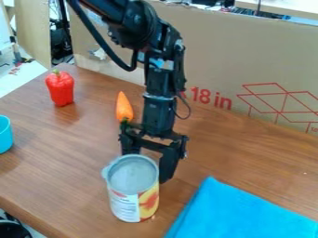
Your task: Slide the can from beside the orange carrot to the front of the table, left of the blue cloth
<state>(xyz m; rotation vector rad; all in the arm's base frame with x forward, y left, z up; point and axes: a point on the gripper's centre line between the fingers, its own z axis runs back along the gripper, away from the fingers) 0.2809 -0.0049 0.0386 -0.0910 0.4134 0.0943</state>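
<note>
The black gripper (149, 162) hangs low over the middle of the table, right behind a can (132, 200). Its fingers stand apart; the left one runs down behind the can's rim, while the right one comes down beside the can's right side. Whether either finger touches the can, I cannot tell. The can is upright, with a white, red and yellow label. An orange carrot (124, 108) lies behind the gripper, to the left. Farther left, a red bell pepper (60, 87) is at the back of the table.
A blue cloth (245, 214) lies at the front right, near the can. At the left edge is a blue cup (3, 135). Cardboard (217, 60) forms a wall along the back of the wooden table (62, 162), whose front edge runs just below the can.
</note>
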